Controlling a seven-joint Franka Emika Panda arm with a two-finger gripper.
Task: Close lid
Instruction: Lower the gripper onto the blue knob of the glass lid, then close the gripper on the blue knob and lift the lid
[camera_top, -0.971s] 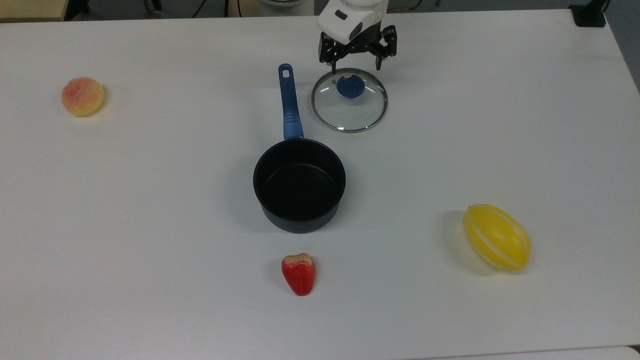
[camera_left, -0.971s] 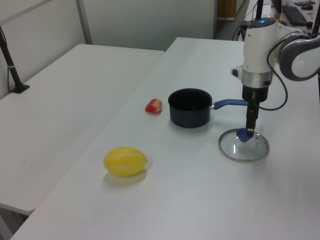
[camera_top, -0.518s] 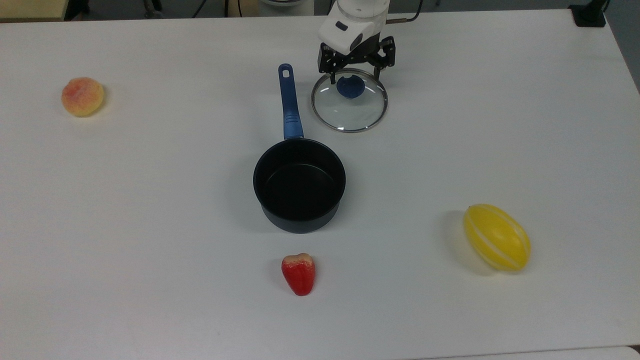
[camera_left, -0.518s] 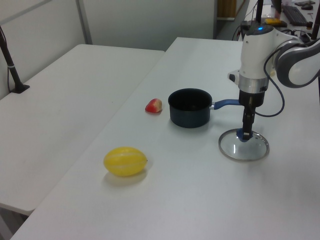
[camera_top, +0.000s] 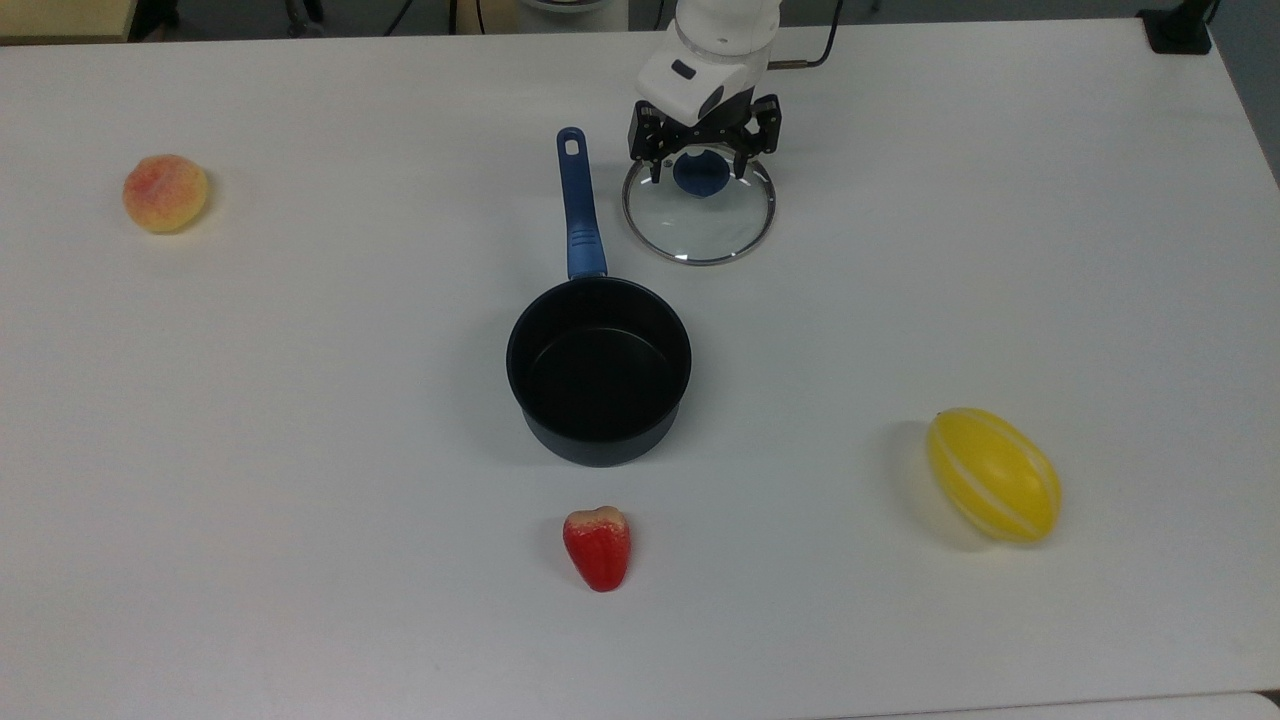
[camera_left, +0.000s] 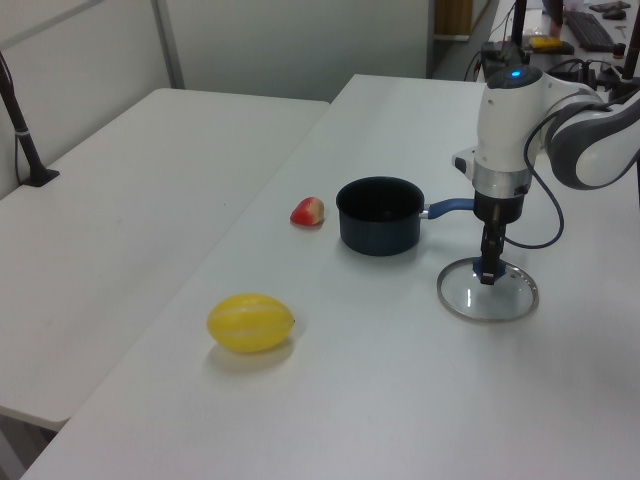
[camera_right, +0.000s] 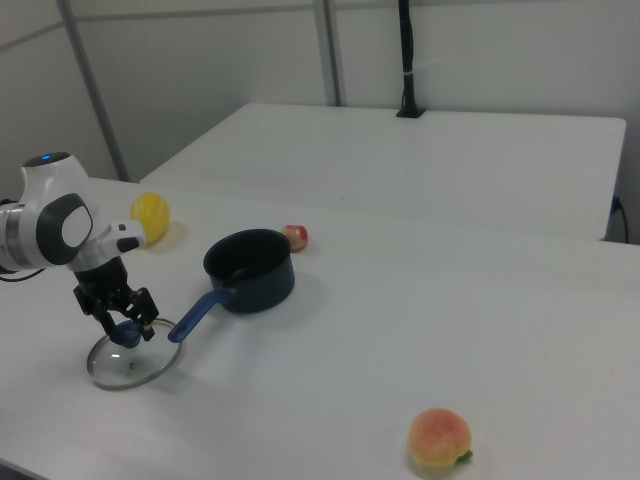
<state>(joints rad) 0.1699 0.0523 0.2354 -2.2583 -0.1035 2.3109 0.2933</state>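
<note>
the pincer (camera_top: 699, 172) covers the back part of the lid (camera_top: 700, 215) in the top view, but the blue knob (camera_top: 700, 178) is almost wholly in view. the lid's small letters are too tiny to read. the arm (camera_right: 45, 225) is cut off at the right view's left edge.

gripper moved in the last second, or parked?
Yes. The gripper has come down: a second ago its fingertips sat above the lid's far rim, now they flank the blue knob.

On my white table (camera_top: 1000, 200) I see a peach (camera_top: 165, 193) at the top view's far left, a red strawberry-like fruit (camera_top: 597, 548) near the bottom, and a yellow melon (camera_top: 993, 475) at right.
</note>
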